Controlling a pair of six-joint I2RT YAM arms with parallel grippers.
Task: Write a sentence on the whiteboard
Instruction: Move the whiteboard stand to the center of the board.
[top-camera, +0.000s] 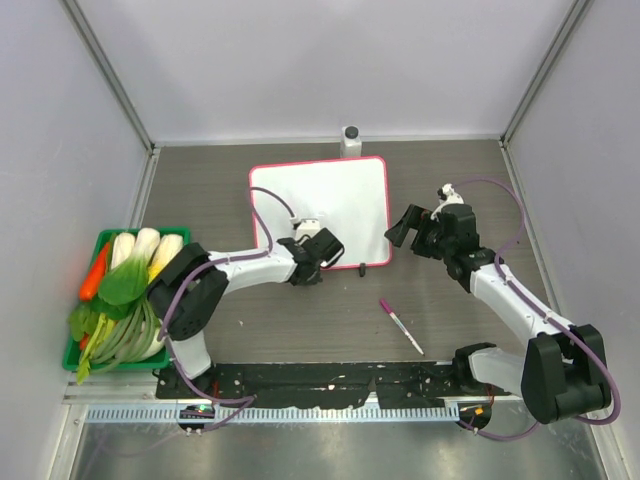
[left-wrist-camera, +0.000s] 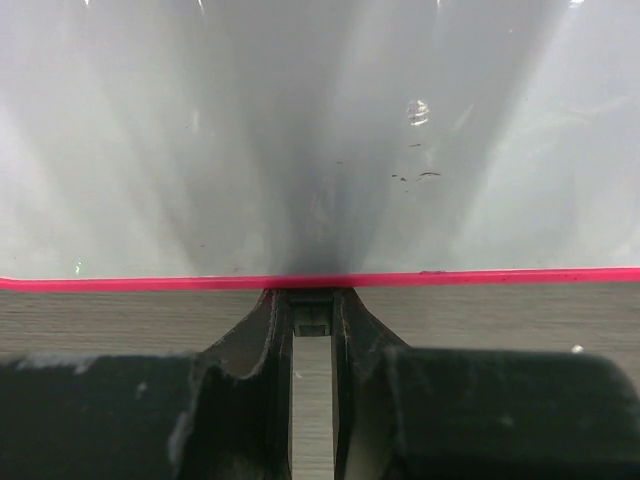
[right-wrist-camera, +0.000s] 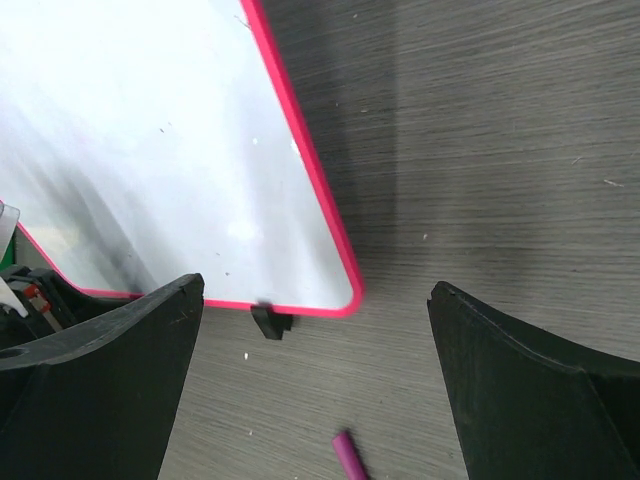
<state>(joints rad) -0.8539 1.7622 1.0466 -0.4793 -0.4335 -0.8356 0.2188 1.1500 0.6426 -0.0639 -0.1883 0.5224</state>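
- Whiteboard (top-camera: 320, 200) is lying flat mid-counter (top-camera: 450, 160), pink frame up, its surface showing only faint specks.
- Left pincer (left-wrist-camera: 312, 300) is pinching the board's near edge, fingers nearly together on a black clip foot.
- Right pincer (top-camera: 418, 222) is hovering just right of the board, fingers wide apart.
- Pink marker (top-camera: 400, 325) is lying loose nearer the arm bases.

Left claw (top-camera: 318, 250) pinched nearly closed, arm reaching forward; right claw (top-camera: 413, 230) spread wide
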